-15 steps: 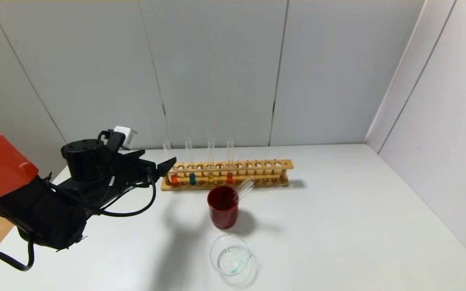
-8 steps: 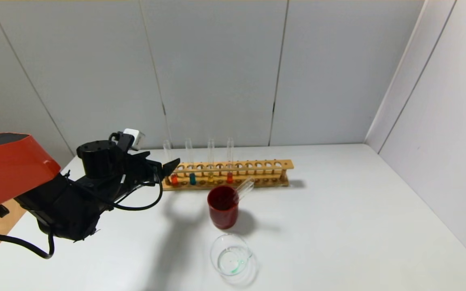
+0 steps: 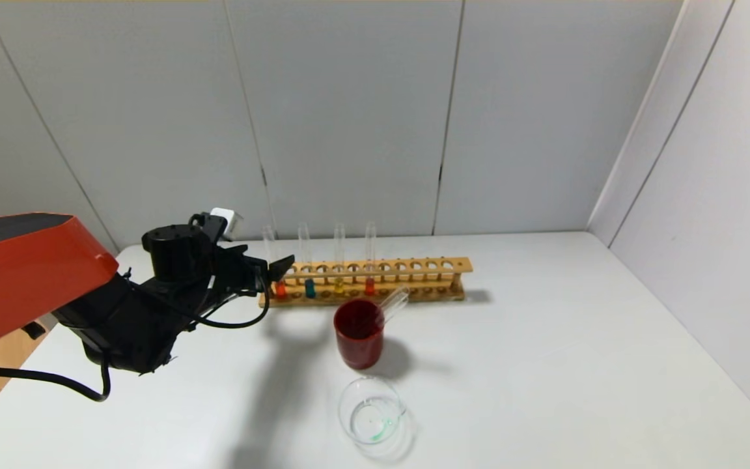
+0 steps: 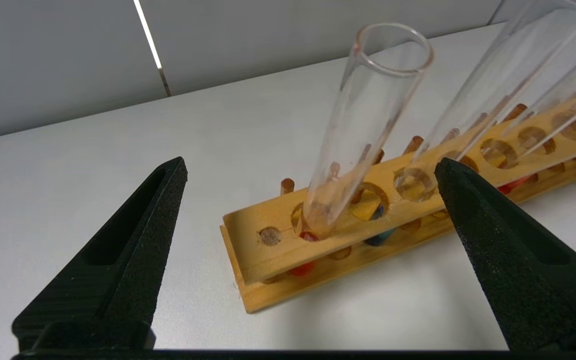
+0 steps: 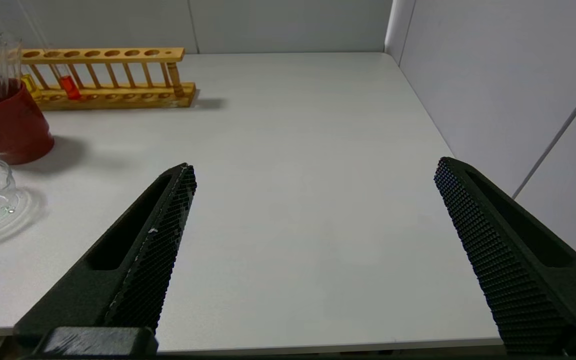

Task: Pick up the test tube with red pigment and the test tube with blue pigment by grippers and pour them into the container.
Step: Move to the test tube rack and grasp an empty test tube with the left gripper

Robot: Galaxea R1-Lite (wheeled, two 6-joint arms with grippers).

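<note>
The test tube with red pigment [image 3: 280, 288] stands in the leftmost hole of the wooden rack [image 3: 414, 266], and the test tube with blue pigment [image 3: 310, 287] is two holes along. My left gripper [image 3: 275, 267] is open at the rack's left end. In the left wrist view the red tube [image 4: 363, 125] rises between the spread jaws of the left gripper [image 4: 312, 167], untouched, with the blue tube [image 4: 473, 100] beside it. The container [image 3: 372, 410], a clear beaker, sits near the front. My right gripper [image 5: 315, 166] hangs open over bare table at the front right.
A yellow tube [image 3: 339, 285] and another red tube [image 3: 369, 285] also stand in the rack. A dark red cup [image 3: 359, 333] with two empty tubes [image 3: 393, 303] leaning in it stands between rack and beaker. Grey walls close the back and right.
My left arm has moved forward and to the right, bringing the open gripper up to the rack's left end around the red tube. Nothing else has moved.
</note>
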